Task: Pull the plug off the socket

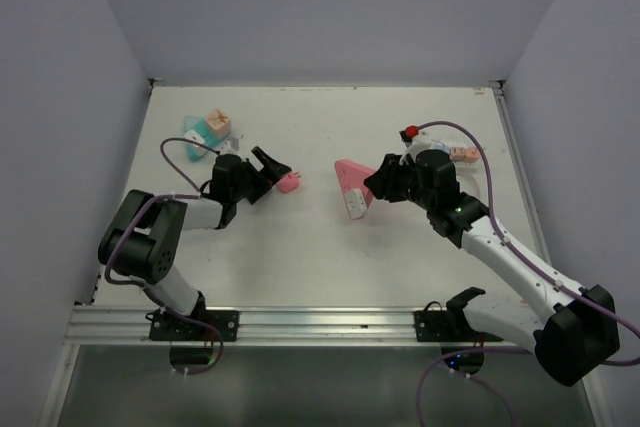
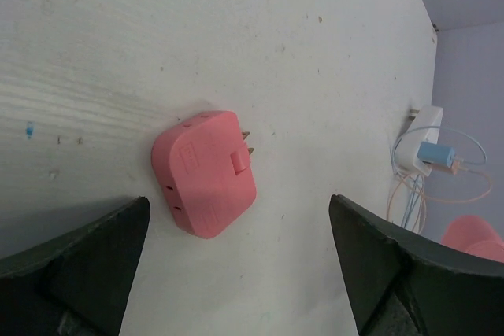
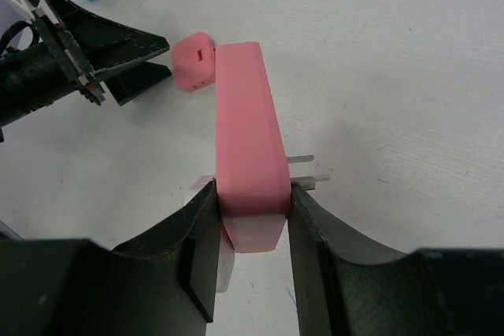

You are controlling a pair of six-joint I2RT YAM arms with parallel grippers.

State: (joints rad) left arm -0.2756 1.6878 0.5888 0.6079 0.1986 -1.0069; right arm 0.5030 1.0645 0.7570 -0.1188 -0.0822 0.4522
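A small pink plug [image 2: 205, 172] lies flat on the white table, two metal prongs showing, apart from the socket. In the top view the plug [image 1: 289, 182] sits just beyond my left gripper [image 1: 272, 165]. In the left wrist view my left gripper [image 2: 238, 202] is open and empty, its fingers wide either side of the plug's near end without touching it. My right gripper [image 3: 250, 194] is shut on the pink and white socket block [image 3: 244, 131], whose own metal prongs stick out to the right. In the top view the right gripper [image 1: 372, 185] holds the socket block [image 1: 350, 187] near the table's middle.
Teal and tan blocks [image 1: 207, 127] lie at the back left. A red-capped item [image 1: 410, 132] and a white charger with thin cables [image 1: 462, 154] lie at the back right; the charger also shows in the left wrist view [image 2: 429, 143]. Walls enclose the table on three sides.
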